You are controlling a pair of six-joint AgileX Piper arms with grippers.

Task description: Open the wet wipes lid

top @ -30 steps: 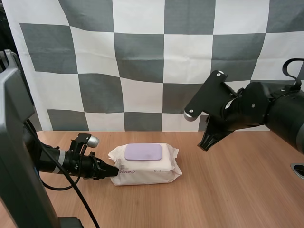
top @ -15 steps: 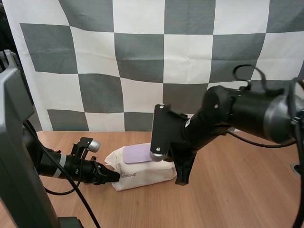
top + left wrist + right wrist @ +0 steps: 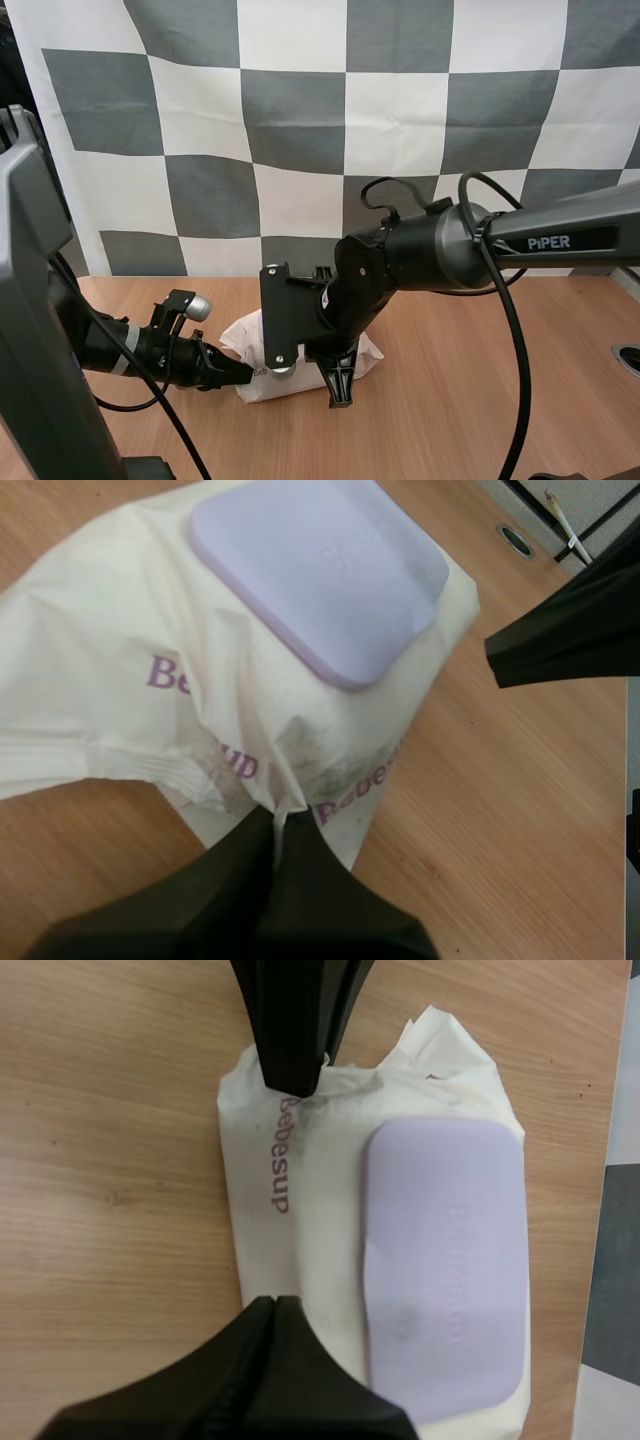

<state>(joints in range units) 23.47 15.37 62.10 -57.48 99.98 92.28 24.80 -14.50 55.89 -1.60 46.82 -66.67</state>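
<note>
on table [image 3: 480,400]: wet wipes pack [image 3: 300,1230], print "bebesup" | left gripper [image 3: 278,825] pinches its edge | right gripper [image 3: 272,1305] closed, empty

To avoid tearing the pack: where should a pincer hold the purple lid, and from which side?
The lid: likely its thin long edge beside the printing, from that side; it lies flat and shut, so only the rim offers hold.

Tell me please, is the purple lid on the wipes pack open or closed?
Closed. In both wrist views the purple lid lies flat against the pack, with no edge lifted.
</note>
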